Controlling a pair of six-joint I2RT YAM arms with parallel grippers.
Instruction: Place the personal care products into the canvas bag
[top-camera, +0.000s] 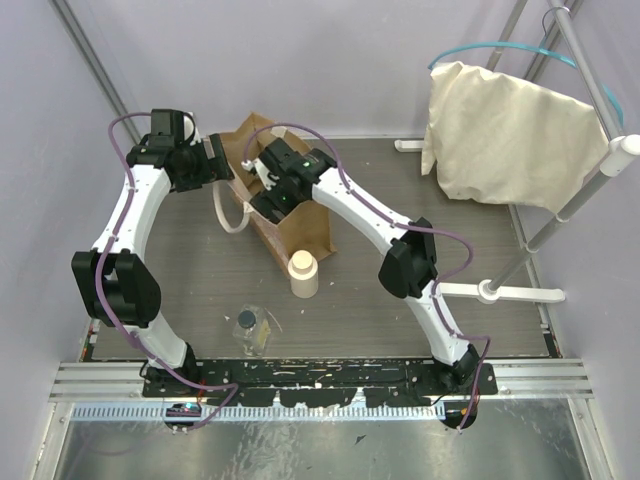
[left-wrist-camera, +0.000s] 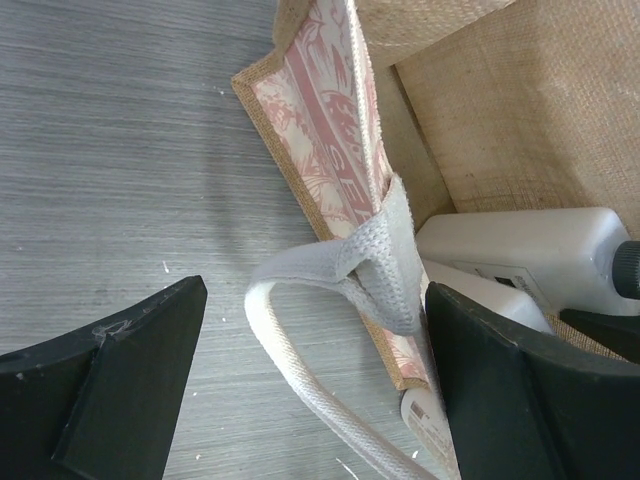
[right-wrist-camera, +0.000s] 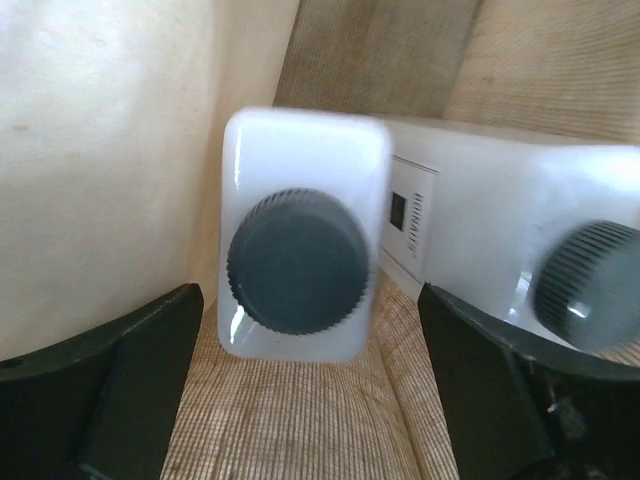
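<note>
The tan canvas bag (top-camera: 298, 222) stands upright at mid-table. My left gripper (top-camera: 228, 172) is open and straddles the bag's left wall (left-wrist-camera: 320, 110), one finger (left-wrist-camera: 110, 390) outside and the other (left-wrist-camera: 520, 390) inside, beside the pale loop handle (left-wrist-camera: 300, 370). My right gripper (top-camera: 262, 180) is open inside the bag mouth. Two white bottles lie inside the bag: one (right-wrist-camera: 300, 235), blurred, sits between my right fingers without touching them, the other (right-wrist-camera: 560, 260) to its right. Both also show in the left wrist view (left-wrist-camera: 530, 260). The cream bottle (top-camera: 303, 275) and the clear-wrapped black-capped item (top-camera: 250, 322) rest on the table.
A large cream cloth sheet (top-camera: 510, 135) with teal cord hangs on a white rack (top-camera: 600, 170) at the back right. The rack's foot (top-camera: 510, 293) lies on the table at right. Purple walls close in the left and back.
</note>
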